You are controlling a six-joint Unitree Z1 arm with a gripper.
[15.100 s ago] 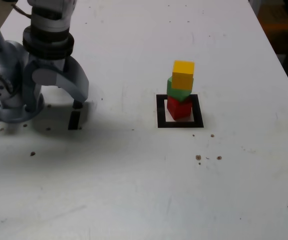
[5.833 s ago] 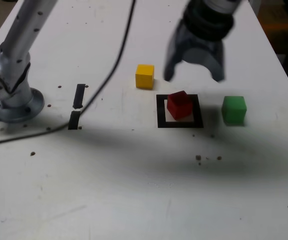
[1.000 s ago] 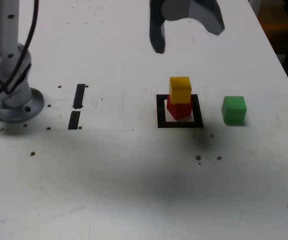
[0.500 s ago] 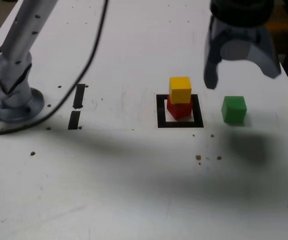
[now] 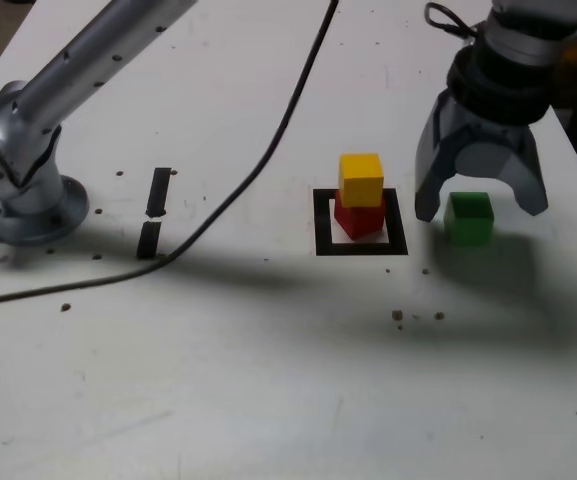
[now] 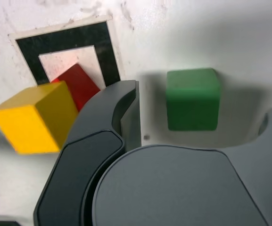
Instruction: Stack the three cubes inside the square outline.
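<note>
Trouble could come from the claw (image 5: 479, 208), spread wide around the green cube (image 5: 468, 218) beside the square outline (image 5: 360, 245), since one finger could clip the yellow cube (image 5: 361, 179) off the red cube (image 5: 359, 218).

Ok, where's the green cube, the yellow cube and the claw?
green cube (image 5: 468, 217), exterior view, front face
yellow cube (image 5: 361, 179), exterior view, front face
claw (image 5: 479, 203), exterior view, midway between the open fingertips
</note>
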